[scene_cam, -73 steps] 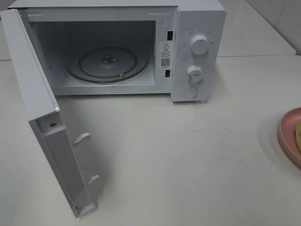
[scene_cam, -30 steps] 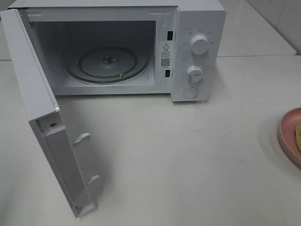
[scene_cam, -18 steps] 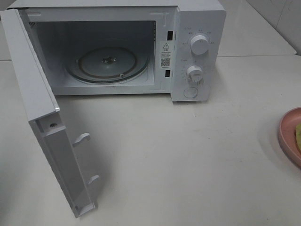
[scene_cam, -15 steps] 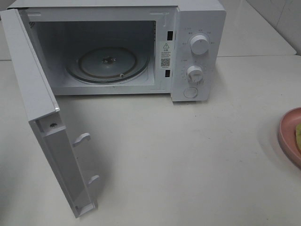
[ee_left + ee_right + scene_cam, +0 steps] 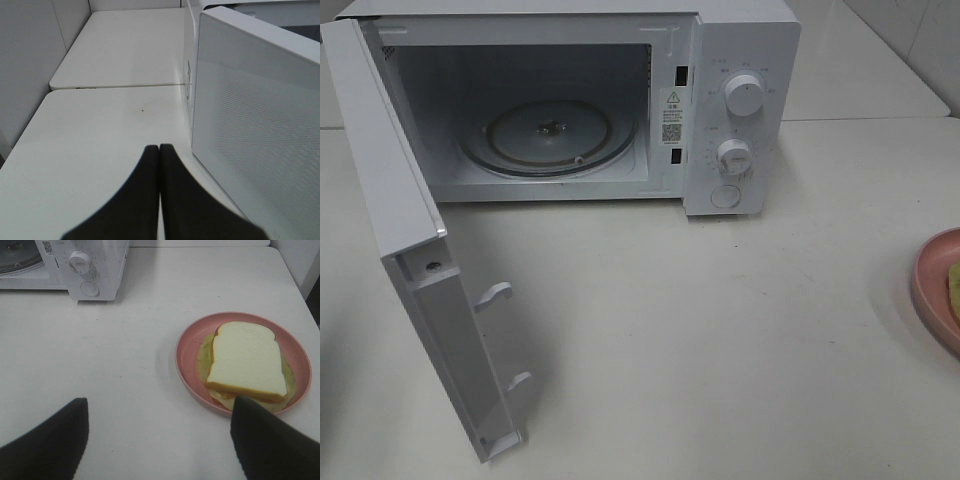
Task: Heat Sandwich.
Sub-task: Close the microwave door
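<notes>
Nothing shifted on the table [image 5: 740,330]; left gripper [image 5: 159,150] sat pressed together, right gripper [image 5: 160,415] spread before the untouched sandwich [image 5: 247,360], microwave [image 5: 740,60] open.

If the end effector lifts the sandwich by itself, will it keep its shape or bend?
Probably it bends: the sandwich is soft white bread. The slices may slide apart, since filling sticks out at the edges. Lifting the pink plate looks safer; its raised rim likely holds the sandwich in.

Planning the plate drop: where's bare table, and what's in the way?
Bare: table between microwave front, open door and pink plate. Glass turntable is empty too. Crowded: the left side, where the door swings out toward the front edge.
</notes>
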{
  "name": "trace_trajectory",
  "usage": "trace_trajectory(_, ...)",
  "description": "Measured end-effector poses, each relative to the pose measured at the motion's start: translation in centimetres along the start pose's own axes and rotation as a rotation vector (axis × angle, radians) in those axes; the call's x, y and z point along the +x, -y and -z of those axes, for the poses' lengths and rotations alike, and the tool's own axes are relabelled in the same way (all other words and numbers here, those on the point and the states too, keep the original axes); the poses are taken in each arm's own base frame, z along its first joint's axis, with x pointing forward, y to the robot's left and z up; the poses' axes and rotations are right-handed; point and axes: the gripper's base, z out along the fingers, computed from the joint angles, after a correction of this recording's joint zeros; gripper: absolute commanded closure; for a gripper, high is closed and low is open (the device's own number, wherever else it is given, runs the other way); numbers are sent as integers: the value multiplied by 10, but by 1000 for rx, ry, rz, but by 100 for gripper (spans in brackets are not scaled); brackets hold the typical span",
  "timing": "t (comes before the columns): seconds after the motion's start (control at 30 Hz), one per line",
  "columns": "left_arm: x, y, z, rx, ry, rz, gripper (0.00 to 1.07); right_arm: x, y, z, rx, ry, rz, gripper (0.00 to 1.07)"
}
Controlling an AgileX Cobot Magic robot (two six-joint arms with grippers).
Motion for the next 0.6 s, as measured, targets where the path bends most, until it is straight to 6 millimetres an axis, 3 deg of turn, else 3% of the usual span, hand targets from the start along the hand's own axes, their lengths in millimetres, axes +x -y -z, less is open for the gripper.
trace_trajectory(0.37,13,1,-43,3,12,-2,107,0,0,0,0,0,0,32)
trace_trajectory(0.6,17,4,-60,33,50,-44,107,0,0,0,0,0,0,32)
